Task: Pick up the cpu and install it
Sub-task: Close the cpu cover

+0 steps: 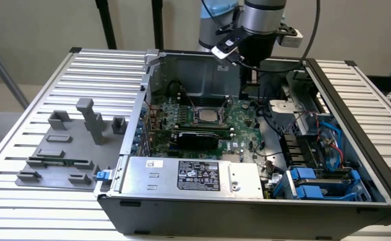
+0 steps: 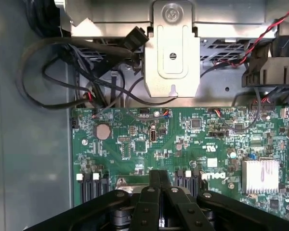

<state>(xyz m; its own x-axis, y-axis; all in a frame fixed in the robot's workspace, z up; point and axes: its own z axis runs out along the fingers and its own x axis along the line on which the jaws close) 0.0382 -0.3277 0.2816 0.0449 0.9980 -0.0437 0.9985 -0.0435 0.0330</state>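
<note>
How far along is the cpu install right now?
Done, it seems: the cpu lies as a silvery square inside the socket frame. In hand: nothing visible. The claw is shut, fingers together, hovering over the motherboard. Left: I can't tell whether that frame is latched down.

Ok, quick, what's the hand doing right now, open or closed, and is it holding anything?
Hand: closed, with nothing visibly held in it.
</note>
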